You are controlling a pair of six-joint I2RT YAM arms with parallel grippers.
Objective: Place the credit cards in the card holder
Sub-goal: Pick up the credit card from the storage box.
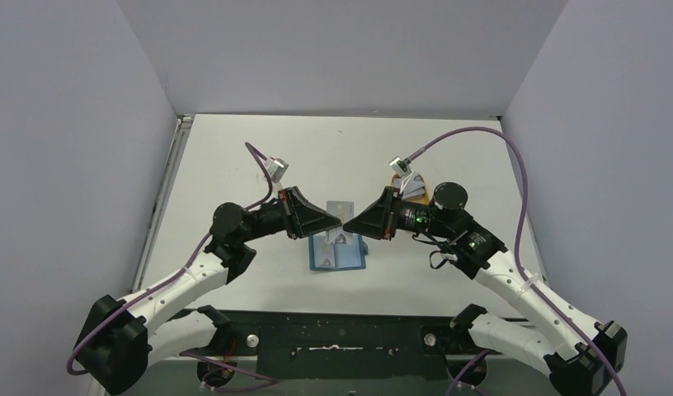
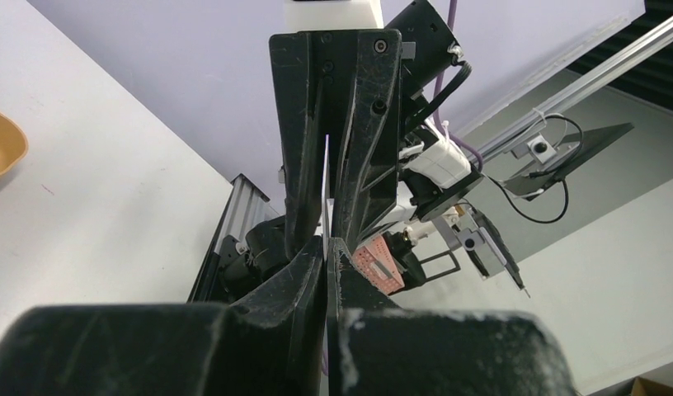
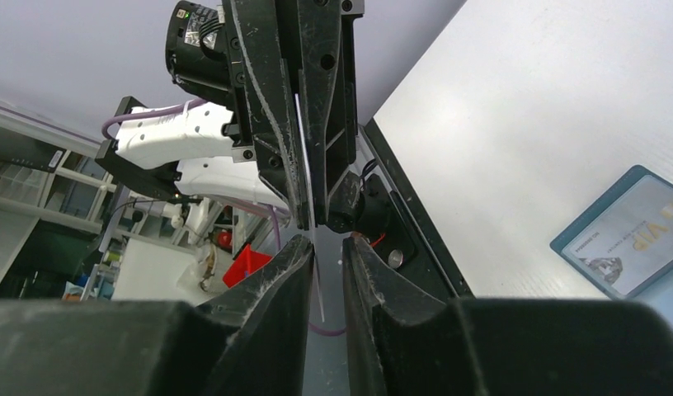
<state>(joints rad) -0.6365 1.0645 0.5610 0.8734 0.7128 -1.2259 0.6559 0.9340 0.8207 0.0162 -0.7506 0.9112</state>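
My two grippers meet tip to tip in the air above the card holder (image 1: 340,254), a teal-blue wallet lying open on the table with a card in its clear sleeve. My left gripper (image 1: 340,220) (image 2: 327,243) is shut on a thin grey credit card (image 1: 341,208), which shows edge-on as a pale line (image 2: 326,177). My right gripper (image 1: 351,223) (image 3: 327,241) is open. The same card's edge (image 3: 318,289) runs between its jaws, close to the left finger and apart from the right one. The card holder (image 3: 626,235) also shows low at the right in the right wrist view.
An orange tray (image 1: 413,186) with more cards stands behind the right arm; its rim (image 2: 2,144) shows at the left edge of the left wrist view. Purple cables arc over both arms. The table's near black rail (image 1: 333,334) runs between the arm bases.
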